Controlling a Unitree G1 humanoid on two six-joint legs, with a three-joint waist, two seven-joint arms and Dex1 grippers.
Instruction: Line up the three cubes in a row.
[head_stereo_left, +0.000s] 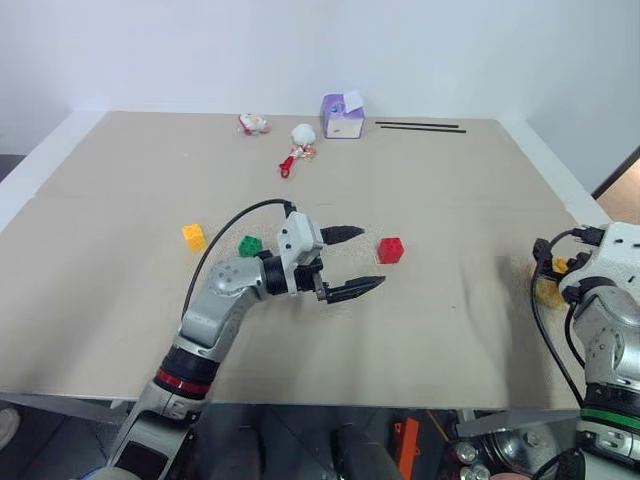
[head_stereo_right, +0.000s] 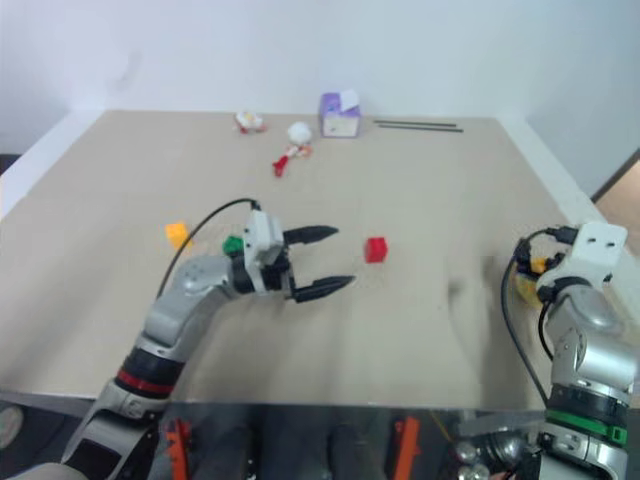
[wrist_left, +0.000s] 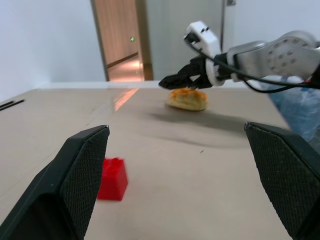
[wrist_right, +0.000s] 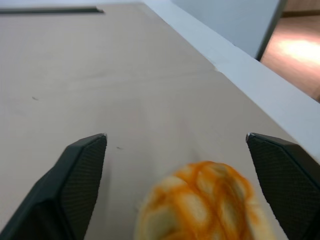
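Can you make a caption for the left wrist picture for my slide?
Open left gripper faces the red cube; beyond, the right gripper hovers over a bun.

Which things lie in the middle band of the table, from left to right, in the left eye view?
Yellow-orange studded plastic cube → green studded plastic cube → open left gripper → red studded plastic cube → round yellow checkered bun.
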